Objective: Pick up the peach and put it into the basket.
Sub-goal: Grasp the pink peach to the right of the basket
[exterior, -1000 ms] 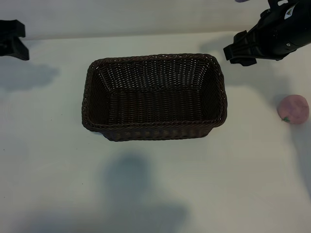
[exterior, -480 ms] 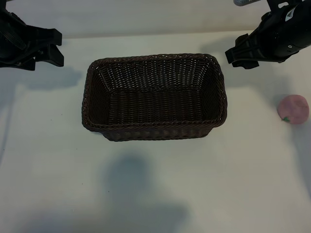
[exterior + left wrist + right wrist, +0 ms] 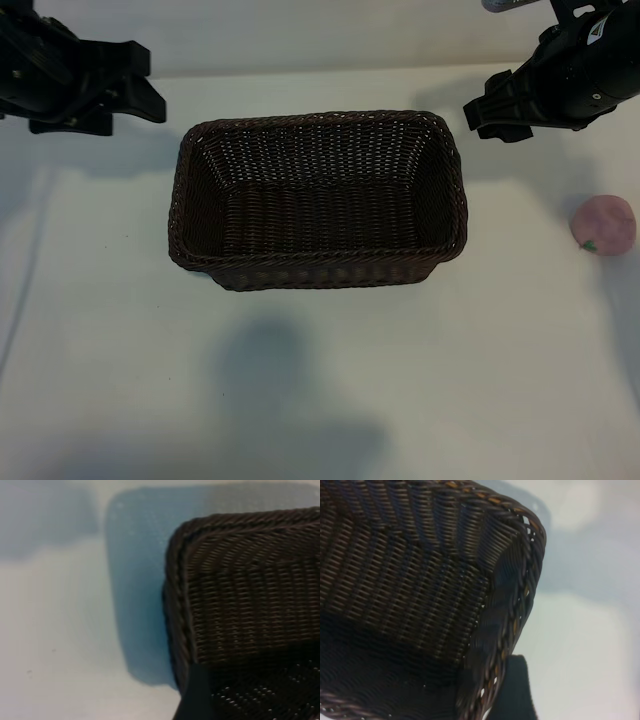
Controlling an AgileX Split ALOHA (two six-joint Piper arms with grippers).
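The dark-brown woven basket (image 3: 320, 118) sits empty in the middle of the white table. The pale-pink peach (image 3: 603, 225) lies alone on the table near the right edge, well clear of the basket. My right gripper (image 3: 476, 105) hovers open and empty above the basket's back right corner, some way behind the peach. My left gripper (image 3: 152, 88) is open and empty too, just beyond the basket's back left corner. The left wrist view shows a basket corner (image 3: 240, 580) and one dark finger (image 3: 197, 695). The right wrist view shows the braided rim (image 3: 520, 580) and a finger (image 3: 515, 690).
Bare white table (image 3: 320, 380) surrounds the basket, with soft shadows in front of it. Nothing else stands on the table. The peach lies close to the right border of the exterior view.
My left arm has swung in from the left edge toward the basket's back left corner. The right arm, the peach and the basket have stayed put.
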